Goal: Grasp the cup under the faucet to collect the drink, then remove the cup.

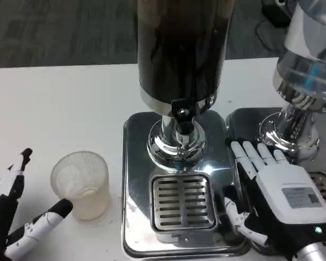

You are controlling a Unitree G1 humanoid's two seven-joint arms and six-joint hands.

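A tall drink dispenser with a dark, nearly black tank stands at the middle of the white desk, carried on a polished chrome neck above a shiny square base. Its black faucet juts from the chrome band at the bottom of the tank, and straight below it a slotted drip grate is set into the base. A second dispenser, with a clear tank and a similar chrome foot, stands just beside the first on the right, its own base touching or nearly touching the first one. The cup is not under the faucet: it stands upright on the desk to the left of the chrome base, close to its edge but apart from it. It is a translucent, ribbed plastic cup, pale and frosted, and whether it holds any liquid cannot be told. The left robot hand sits at the lower left with its fingers spread apart, one black fingertip touching or almost touching the cup's lower left wall and another finger raised well clear to the left; it grips nothing. The right robot hand lies over the right edge of the first base, between the two dispensers, its fingers stretched straight and spread apart toward the chrome neck, thumb out to the side, holding nothing.
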